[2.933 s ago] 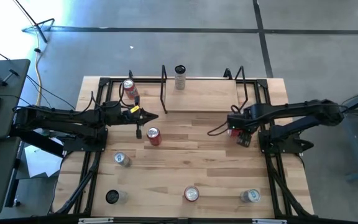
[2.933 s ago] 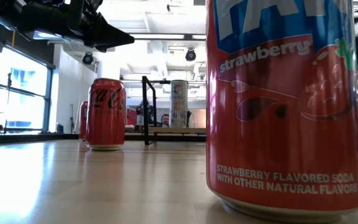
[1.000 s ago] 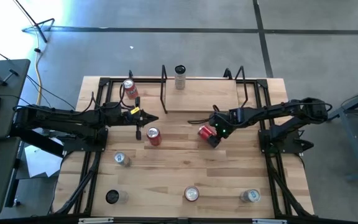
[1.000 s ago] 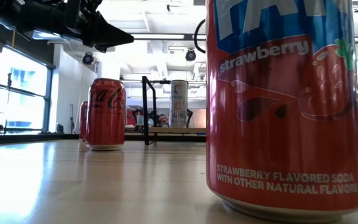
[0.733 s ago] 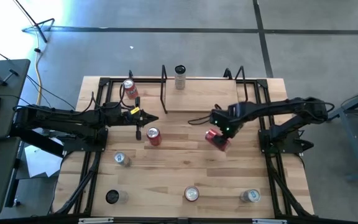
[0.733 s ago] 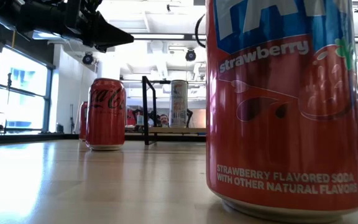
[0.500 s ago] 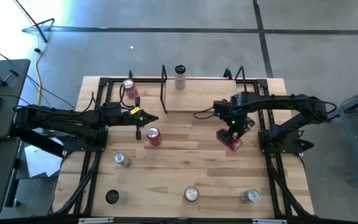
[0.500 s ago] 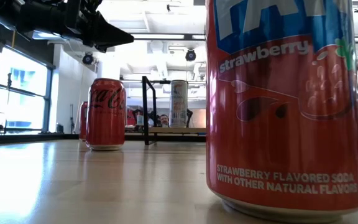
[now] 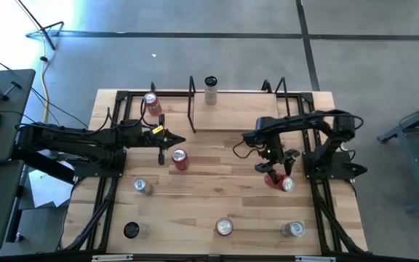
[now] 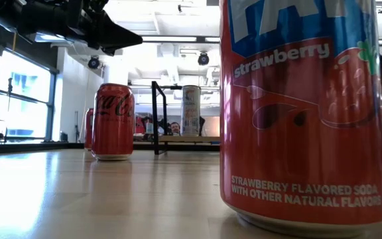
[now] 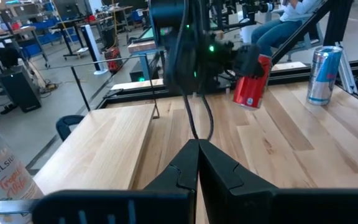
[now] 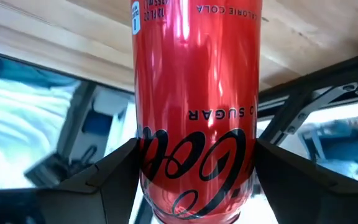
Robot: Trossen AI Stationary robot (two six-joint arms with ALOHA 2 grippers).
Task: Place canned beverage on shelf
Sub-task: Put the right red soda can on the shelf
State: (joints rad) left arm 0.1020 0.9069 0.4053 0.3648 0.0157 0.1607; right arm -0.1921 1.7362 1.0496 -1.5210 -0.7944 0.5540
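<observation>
The right tool (image 9: 275,173) pinches a red cola can with a silver top (image 9: 277,180) between its two dark fingers (image 12: 114,180), holding it tilted above the light-wood desk (image 9: 217,193) at about four o'clock from the desk's centre. The narrow light-wood shelf with thin black upright rods (image 9: 238,113) lies at twelve o'clock, well apart from the held can. One tall pale slim can (image 9: 210,90) stands at the shelf's far edge, so one placement looks done. As I judge it, this can is grasped and lifted but not yet carried to the shelf. Other cans stand on the desk, among them a red one (image 9: 180,159) near the centre. The left tool (image 9: 172,137), pressed together, waits at about ten o'clock.
</observation>
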